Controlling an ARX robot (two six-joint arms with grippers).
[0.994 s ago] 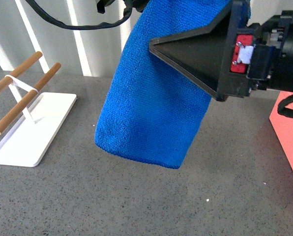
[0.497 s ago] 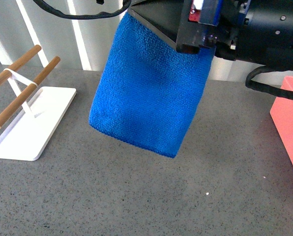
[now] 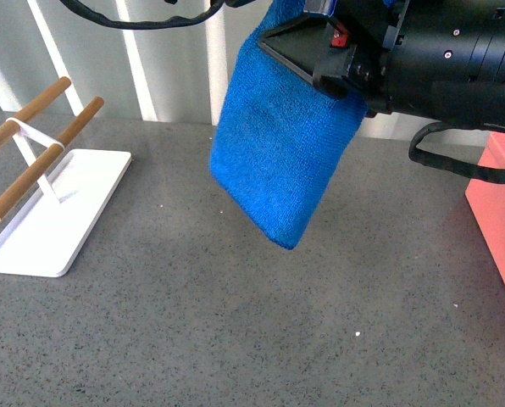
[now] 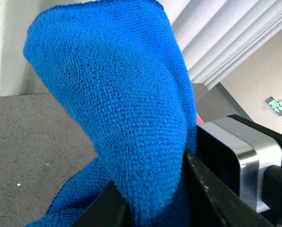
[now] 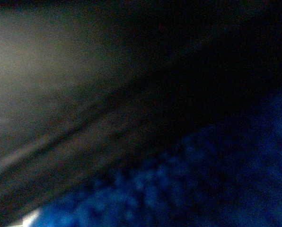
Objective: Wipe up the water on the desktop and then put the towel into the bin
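1. Royal-blue fluffy terry towel [image 3: 274, 153] hung folded in the air, clear of the dark grey, light-speckled, stone-like table [image 3: 235, 331]. In the front view its lowest corner pointed toward 6 o'clock.
2. The left tool [image 4: 150, 210] was clenched on the towel. In the left wrist view the cloth was bunched between its two black fingers [image 4: 212, 198] and rose beyond them in a thick rounded fold.
3. The right tool [image 3: 291, 42] showed as a black wedge-shaped finger on a bulky black arm reaching in from 2 o'clock. It lay across the towel's upper part. Its other finger was hidden, so I cannot tell whether it gripped the cloth or was released.
4. The right wrist view was dark.
5. The salmon-pink rectangular plastic bin [image 3: 500, 212] stood at 3 o'clock, well apart from the towel and cut off by the frame edge.
6. The flat white tray with two slanted wooden rods [image 3: 74, 203] sat on the table at 9 o'clock, also apart from the towel.
7. A black cable [image 3: 481, 175] looped below the right arm, between the towel and the bin.
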